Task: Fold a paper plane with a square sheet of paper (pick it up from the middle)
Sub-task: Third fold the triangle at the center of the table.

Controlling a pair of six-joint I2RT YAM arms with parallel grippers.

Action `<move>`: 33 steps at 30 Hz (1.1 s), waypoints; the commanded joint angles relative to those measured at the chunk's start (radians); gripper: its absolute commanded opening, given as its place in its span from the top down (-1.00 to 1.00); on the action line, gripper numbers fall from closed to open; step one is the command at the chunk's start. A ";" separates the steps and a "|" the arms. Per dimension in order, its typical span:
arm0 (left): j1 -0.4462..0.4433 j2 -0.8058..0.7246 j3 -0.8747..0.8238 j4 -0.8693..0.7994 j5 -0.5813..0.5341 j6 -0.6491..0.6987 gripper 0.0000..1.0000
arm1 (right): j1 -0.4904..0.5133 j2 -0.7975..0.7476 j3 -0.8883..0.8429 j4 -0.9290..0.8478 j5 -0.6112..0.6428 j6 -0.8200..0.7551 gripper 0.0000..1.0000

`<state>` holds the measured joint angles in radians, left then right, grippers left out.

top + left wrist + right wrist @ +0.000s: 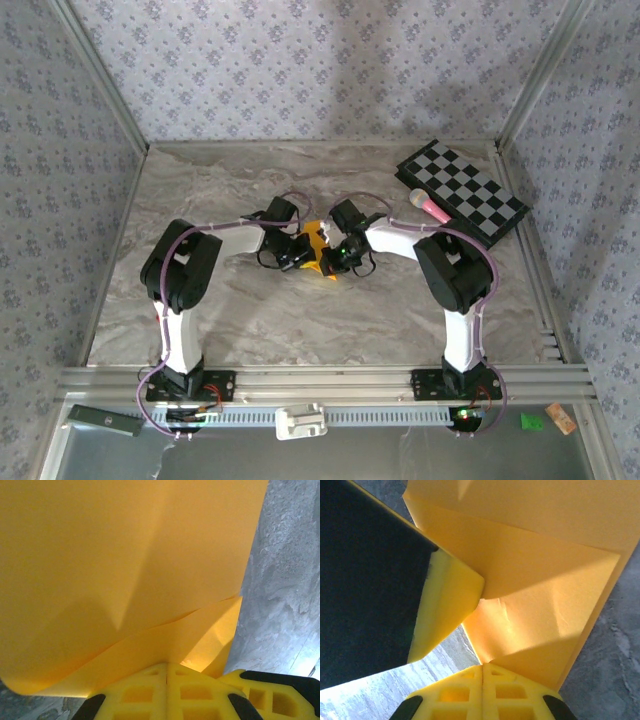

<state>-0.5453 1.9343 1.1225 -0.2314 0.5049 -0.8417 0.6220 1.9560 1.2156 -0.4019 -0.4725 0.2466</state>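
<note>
I see the folded paper (pixel 316 242) at the counter's (pixel 250 320) middle, its long axis running roughly far edge to near edge; I can't tell which end points. Left claw (pixel 166 669) and right claw (pixel 482 670) are both clenched on it.

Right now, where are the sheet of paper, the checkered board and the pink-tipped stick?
sheet of paper (pixel 317 243): top view, its exposed middle.
checkered board (pixel 462 192): top view, its centre squares.
pink-tipped stick (pixel 431 208): top view, mid-length pink part.
</note>
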 commanded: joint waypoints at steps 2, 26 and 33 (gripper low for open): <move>0.004 0.038 -0.012 -0.062 -0.068 0.024 0.95 | -0.013 -0.031 0.020 0.028 -0.084 0.055 0.97; 0.025 0.095 -0.025 -0.132 -0.109 0.046 1.00 | -0.017 0.050 0.038 -0.092 -0.023 -0.048 1.00; 0.039 0.110 -0.033 -0.125 -0.095 0.070 1.00 | -0.039 -0.001 -0.045 -0.104 -0.066 -0.075 1.00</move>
<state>-0.5243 1.9568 1.1336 -0.2470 0.5488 -0.8009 0.5949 1.9812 1.2289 -0.4179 -0.5354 0.2043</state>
